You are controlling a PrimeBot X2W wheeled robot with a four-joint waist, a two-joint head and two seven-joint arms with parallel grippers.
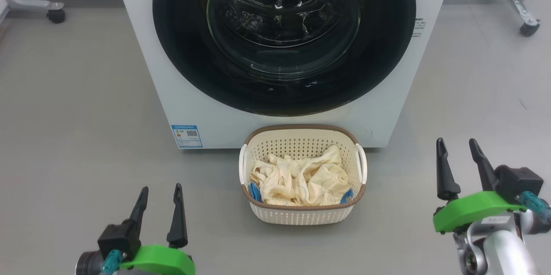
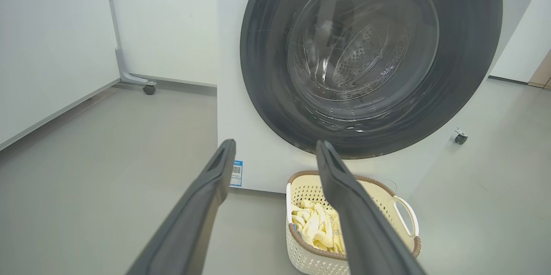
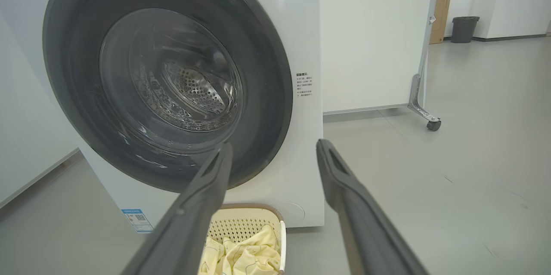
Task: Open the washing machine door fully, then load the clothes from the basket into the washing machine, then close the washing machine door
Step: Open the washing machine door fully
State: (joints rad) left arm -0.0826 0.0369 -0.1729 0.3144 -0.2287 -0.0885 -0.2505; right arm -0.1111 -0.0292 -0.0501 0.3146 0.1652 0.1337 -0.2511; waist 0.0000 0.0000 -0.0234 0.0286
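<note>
**1. Grippers.** Your left gripper (image 1: 160,187) sits at the lower left of the head view and your right gripper (image 1: 456,141) at the lower right. Both have their jaws spread wide and hold nothing. Their fingers point forward, toward the machine. The right gripper's tips reach level with the far rim of the basket (image 1: 301,217), the left's only with its near half. Treat the right arm as probably the nearer one to the machine front.

**2. Basket.** It stands on the grey floor (image 1: 86,115), ahead of the grippers and between them. Its far rim is just beside the base of the washing machine (image 1: 193,107). The clothes (image 1: 301,178) lie bunched inside, below the rim.

**3. Door.** The washing machine door (image 1: 284,34) is closed against the machine front, above and behind the basket. This is the relation that governs your next move:

- The door lies ahead of both grippers and higher than both, so any approach runs forward and up.
- In the right wrist view the door sits left of the fingers.
- In the left wrist view the door sits ahead and slightly right.

No handle or recess can be made out on the black ring, and the hinge side cannot be told, so confirm which edge swings before you commit an arm. Opening the door is the step in hand — loading has not begun. The basket stands under the door's lower arc, so check that the swing will clear it.
</note>
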